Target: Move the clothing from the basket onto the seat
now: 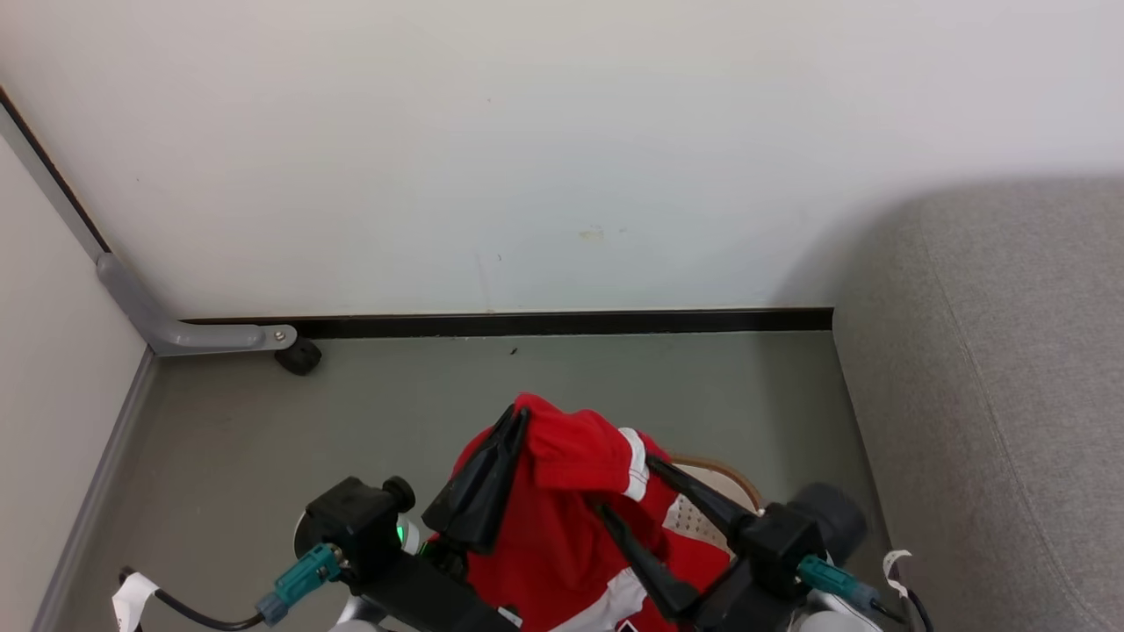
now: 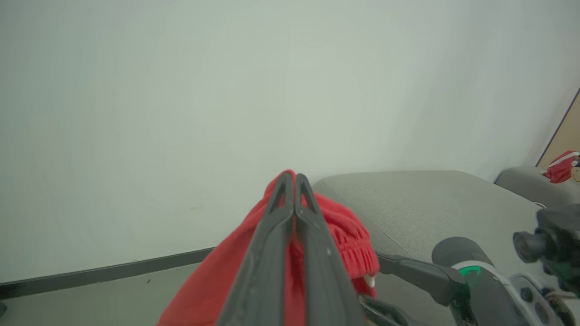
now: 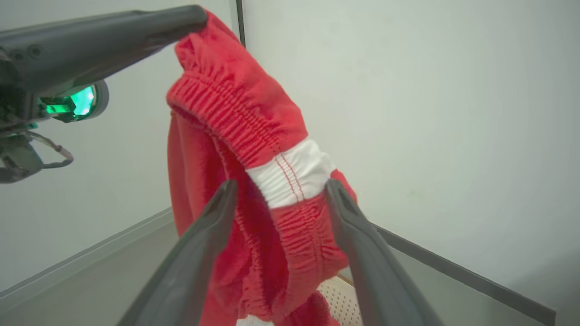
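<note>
With the left claw (image 1: 516, 423) pinched shut on the red clothing (image 1: 575, 452) held above the basket (image 1: 720, 468), I'd close the open right claw (image 3: 281, 185) on the waistband (image 3: 290, 174) before swinging across to the seat (image 1: 992, 395).

Off-white wall (image 1: 527, 132) meeting grey floor (image 1: 263, 439) along a black skirting strip (image 1: 571, 323), with a grey angled bracket (image 1: 189, 334) and black round foot (image 1: 299, 356) in the left corner.
</note>
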{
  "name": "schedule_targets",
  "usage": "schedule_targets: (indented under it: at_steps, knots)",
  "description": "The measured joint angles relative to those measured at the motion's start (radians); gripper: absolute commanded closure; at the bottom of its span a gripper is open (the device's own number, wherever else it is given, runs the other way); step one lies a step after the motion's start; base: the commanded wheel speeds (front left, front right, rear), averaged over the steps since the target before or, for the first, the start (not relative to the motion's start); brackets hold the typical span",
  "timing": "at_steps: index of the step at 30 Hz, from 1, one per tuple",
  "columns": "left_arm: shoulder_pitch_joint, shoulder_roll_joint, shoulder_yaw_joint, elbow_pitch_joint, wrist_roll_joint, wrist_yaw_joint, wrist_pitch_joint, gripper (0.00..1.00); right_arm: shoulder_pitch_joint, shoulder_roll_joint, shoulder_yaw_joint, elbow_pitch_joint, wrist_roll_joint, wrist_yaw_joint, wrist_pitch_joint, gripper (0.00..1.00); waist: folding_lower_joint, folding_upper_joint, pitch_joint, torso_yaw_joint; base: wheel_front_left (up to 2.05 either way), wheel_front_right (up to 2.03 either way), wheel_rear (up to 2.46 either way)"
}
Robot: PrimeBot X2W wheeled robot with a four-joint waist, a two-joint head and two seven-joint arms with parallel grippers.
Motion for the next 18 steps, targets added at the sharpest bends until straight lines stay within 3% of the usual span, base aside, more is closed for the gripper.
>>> schedule_targets:
  at_steps: [6, 18]
  knots:
    - [0.019, 0.004, -0.021, -0.058, 0.001, 0.013, 0.048, 1.00, -0.065, -0.022, 0.079, -0.012, 0.010, 0.000, 0.000, 0.00, 0.0000, 0.0001, -0.002, 0.004, 0.00, 0.00, 0.00]
    - [0.021, 0.009, -0.060, -0.209, 0.001, 0.022, 0.124, 1.00, -0.091, -0.066, 0.117, 0.008, 0.045, 0.000, 0.000, 0.00, 0.0000, 0.0002, -0.001, 0.015, 0.00, 0.00, 0.00]
